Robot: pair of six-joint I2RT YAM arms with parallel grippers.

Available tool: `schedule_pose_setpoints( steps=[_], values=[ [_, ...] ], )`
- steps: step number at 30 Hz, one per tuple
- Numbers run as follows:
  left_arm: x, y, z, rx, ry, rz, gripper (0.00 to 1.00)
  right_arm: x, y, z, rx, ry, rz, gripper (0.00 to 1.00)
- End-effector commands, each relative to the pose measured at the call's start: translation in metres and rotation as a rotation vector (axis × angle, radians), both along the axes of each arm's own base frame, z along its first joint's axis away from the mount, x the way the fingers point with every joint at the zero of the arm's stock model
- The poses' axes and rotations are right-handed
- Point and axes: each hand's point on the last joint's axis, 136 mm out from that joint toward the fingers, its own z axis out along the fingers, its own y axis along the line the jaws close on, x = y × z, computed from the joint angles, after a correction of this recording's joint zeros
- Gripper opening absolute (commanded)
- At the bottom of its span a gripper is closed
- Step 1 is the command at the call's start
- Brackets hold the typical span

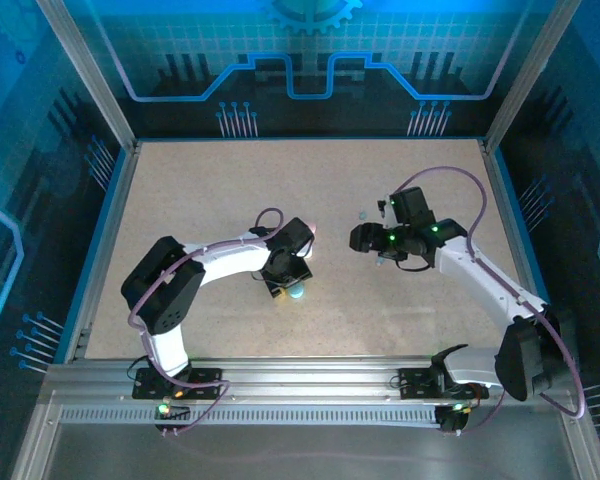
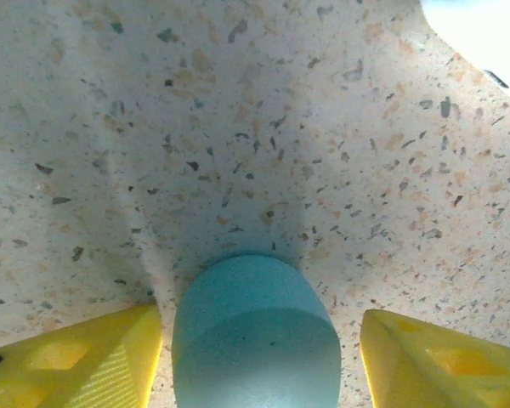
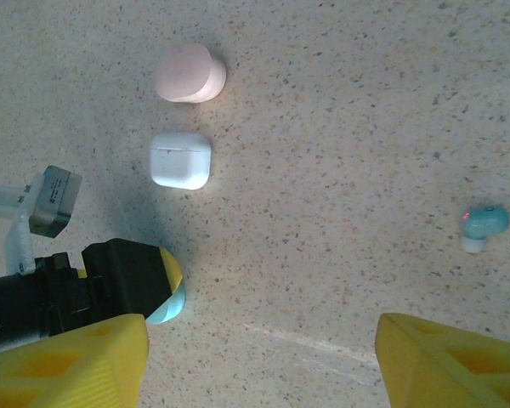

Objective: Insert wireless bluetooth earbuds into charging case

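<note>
Left claw (image 2: 259,340) open astride the blue case (image 2: 255,327), not gripping; we should centre our open, empty right claw (image 3: 262,340) over the blue earbud (image 3: 483,225) before closing.

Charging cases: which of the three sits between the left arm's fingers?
The pale blue case, flanked by the yellow fingers; the pink case and the white case lie well clear of them.
</note>
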Motion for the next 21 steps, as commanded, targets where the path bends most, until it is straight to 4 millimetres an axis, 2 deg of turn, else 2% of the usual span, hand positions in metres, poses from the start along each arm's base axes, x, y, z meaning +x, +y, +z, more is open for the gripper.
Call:
schedule_pose_setpoints(
  steps=[1, 4, 7, 9, 14, 18, 21],
  values=[
    [0.000, 0.006, 0.023, 0.007, -0.050, 0.000, 0.71, 0.001, 0.015, 0.008, 0.004, -0.109, 0.084, 0.72],
    [0.004, 0.021, 0.044, 0.026, -0.149, 0.006, 0.77, 0.000, 0.030, 0.003, -0.028, -0.190, 0.162, 0.72],
    [0.007, 0.047, 0.066, 0.074, -0.270, 0.019, 0.83, -0.008, 0.046, -0.017, -0.099, -0.262, 0.245, 0.72],
    [0.009, 0.072, 0.080, 0.109, -0.351, 0.041, 0.85, -0.015, 0.059, -0.031, -0.144, -0.318, 0.317, 0.72],
    [0.015, 0.123, 0.115, 0.122, -0.575, 0.081, 0.86, -0.030, 0.100, -0.051, -0.227, -0.507, 0.520, 0.72],
    [0.017, 0.152, 0.142, 0.146, -0.752, 0.086, 0.88, -0.043, 0.136, -0.059, -0.256, -0.593, 0.671, 0.74],
    [0.014, 0.169, 0.153, 0.180, -0.839, 0.097, 0.89, -0.046, 0.153, -0.074, -0.287, -0.621, 0.719, 0.75]
  ],
)
